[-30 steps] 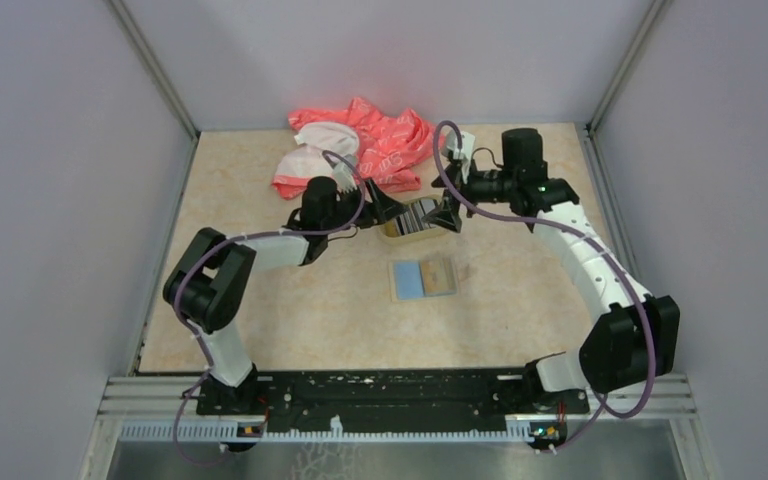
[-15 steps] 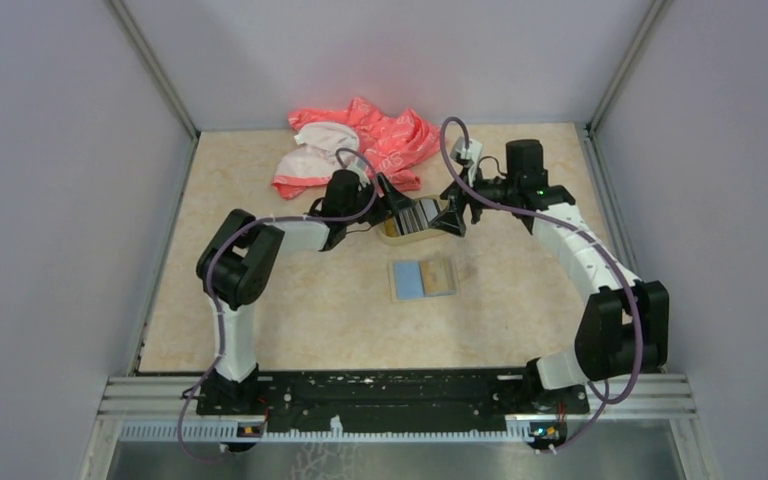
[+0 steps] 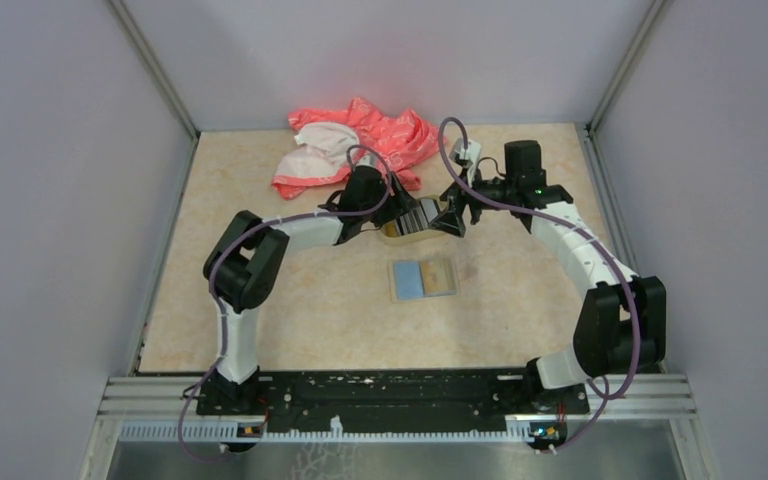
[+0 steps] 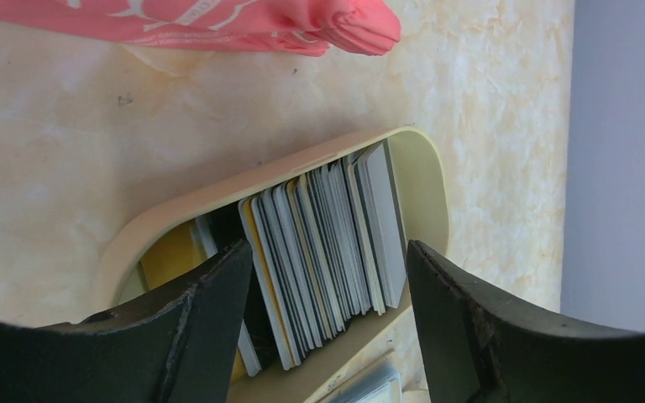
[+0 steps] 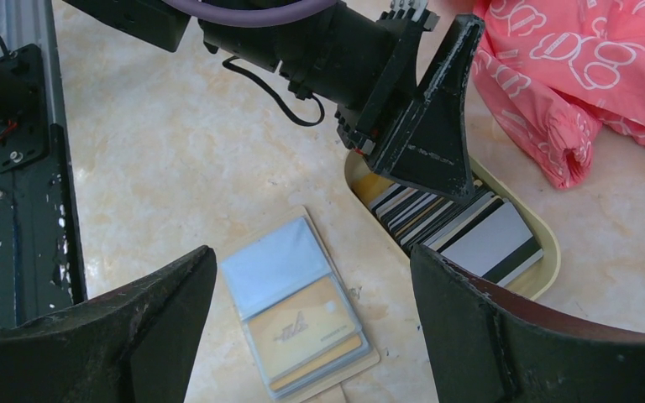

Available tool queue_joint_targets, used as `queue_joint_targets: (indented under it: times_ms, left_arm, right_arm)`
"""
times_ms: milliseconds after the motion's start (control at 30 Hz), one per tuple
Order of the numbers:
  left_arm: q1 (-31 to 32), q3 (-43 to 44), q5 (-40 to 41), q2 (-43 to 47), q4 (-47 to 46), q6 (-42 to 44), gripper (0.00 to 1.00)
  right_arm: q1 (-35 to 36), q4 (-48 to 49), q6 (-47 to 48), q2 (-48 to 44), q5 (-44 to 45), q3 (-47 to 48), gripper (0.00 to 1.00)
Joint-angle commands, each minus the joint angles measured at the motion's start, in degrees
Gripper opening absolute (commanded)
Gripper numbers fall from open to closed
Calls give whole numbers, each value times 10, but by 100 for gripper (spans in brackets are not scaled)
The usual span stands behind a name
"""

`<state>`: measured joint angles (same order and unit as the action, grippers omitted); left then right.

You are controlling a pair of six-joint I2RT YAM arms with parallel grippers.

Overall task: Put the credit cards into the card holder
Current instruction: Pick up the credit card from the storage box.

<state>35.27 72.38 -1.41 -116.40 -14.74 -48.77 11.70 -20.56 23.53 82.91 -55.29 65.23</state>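
The credit cards (image 4: 361,218) stand on edge as a tight stack of grey, white, black and yellow stripes in a tan oval tray (image 4: 427,168). My left gripper (image 4: 327,249) hovers open over the stack, one finger on each side, gripping nothing. From above, the left gripper (image 3: 407,210) is at the tray's left end and the cards (image 3: 420,213) show between the two grippers. The card holder (image 5: 298,306) lies open and flat, a light-blue panel to the left of a tan one. My right gripper (image 5: 311,252) is open by the tray's right end and empty. The card holder (image 3: 423,278) lies just in front of the tray (image 3: 400,232).
A pink and white cloth (image 3: 360,140) is bunched behind the tray, close to the left gripper; its pink edge (image 4: 218,21) reaches near the tray and it also shows beside the tray as pink cloth (image 5: 579,75). The black base rail (image 3: 390,392) runs along the near edge.
My left arm has swung right, bringing its gripper from beside the tray to over the cards, with the jaws slightly narrower. The right arm pulled in a little, then held still.
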Motion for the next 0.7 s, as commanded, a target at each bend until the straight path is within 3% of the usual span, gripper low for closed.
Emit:
queue_joint_targets:
  times_ms: [0,667]
  left_arm:
    - [8,37,42,-20,55,11,74]
    - [19,54,63,-6,91,4,77]
  right_arm:
    - [-6,14,10,-2,-14,6,84]
    - [-12,12,13,-12,-24,6,84]
